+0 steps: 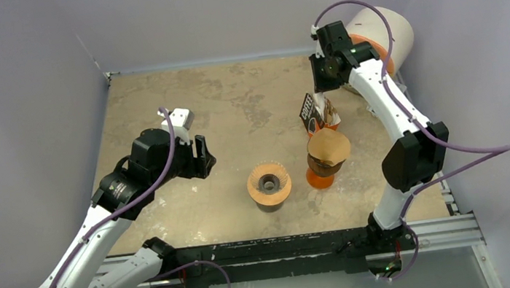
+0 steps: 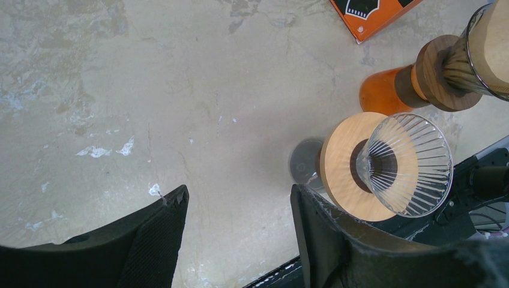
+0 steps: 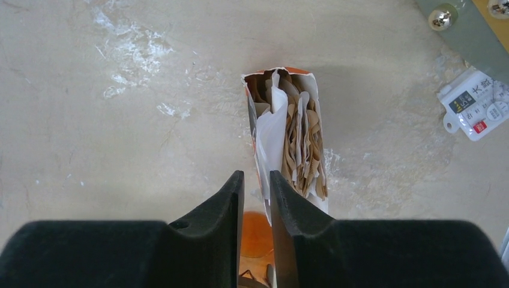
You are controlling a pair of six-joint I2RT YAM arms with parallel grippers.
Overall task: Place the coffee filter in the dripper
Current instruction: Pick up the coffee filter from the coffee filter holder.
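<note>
The empty glass dripper (image 1: 269,185) with its wooden collar stands near the table's front middle; in the left wrist view its ribbed glass cone (image 2: 408,165) tilts to the right. My left gripper (image 1: 204,157) (image 2: 239,192) hangs open to the left of it, with only bare table between the fingers. An opened box of brown coffee filters (image 1: 316,113) (image 3: 288,138) stands upright further back. My right gripper (image 1: 322,92) (image 3: 256,174) hovers above the box's near left edge, its jaws a narrow gap apart and holding nothing.
A second dripper (image 1: 328,151) (image 2: 480,48) with a brown filter in it stands on an orange base (image 2: 384,90) just right of the empty one. A large cardboard roll (image 1: 389,32) lies at the back right. A small white device (image 3: 477,102) sits by the box.
</note>
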